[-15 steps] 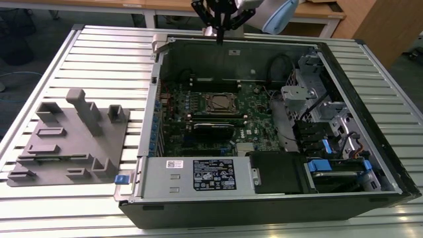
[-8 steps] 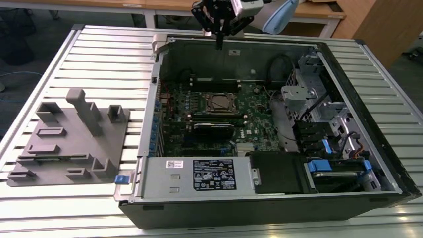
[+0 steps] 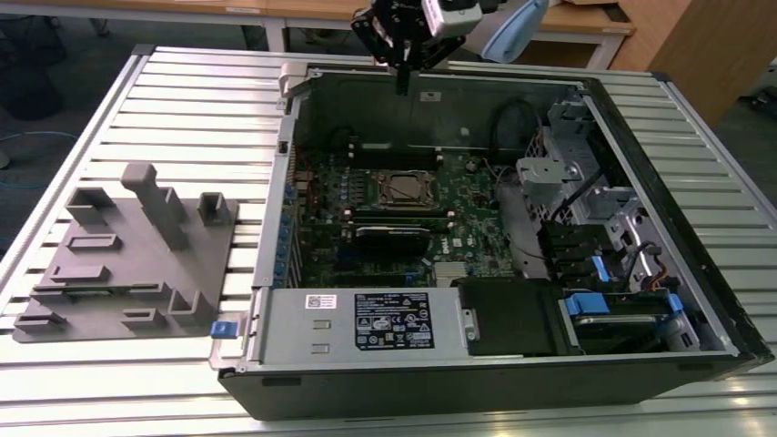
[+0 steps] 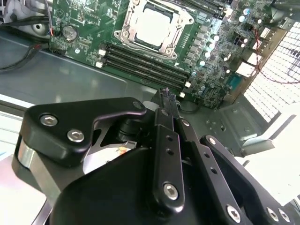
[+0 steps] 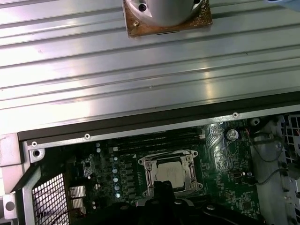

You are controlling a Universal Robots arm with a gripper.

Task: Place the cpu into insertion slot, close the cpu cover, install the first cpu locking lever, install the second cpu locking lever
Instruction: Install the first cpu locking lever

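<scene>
The cpu (image 3: pixel 407 188) lies flat in the insertion slot (image 3: pixel 386 202) on the green motherboard, inside the open computer case. Its silvery top shows in both wrist views (image 4: pixel 152 23) (image 5: pixel 168 173). The cpu cover (image 4: pixel 125 36) is folded down flat around the chip, which shows through the cover's window. My gripper (image 3: pixel 405 89) hangs above the case's far wall, well clear of the socket and higher than it. Its dark fingers (image 4: pixel 164 105) are pressed together with nothing between them. I cannot make out how the locking levers stand.
A grey fixture block (image 3: pixel 127 264) sits on the slatted metal table (image 3: pixel 195 91) at the exterior view's left. In the case, a power supply (image 3: pixel 364 319) fills the near side and a drive cage (image 3: pixel 607 300) the right. Long memory slots (image 4: pixel 140 63) flank the socket.
</scene>
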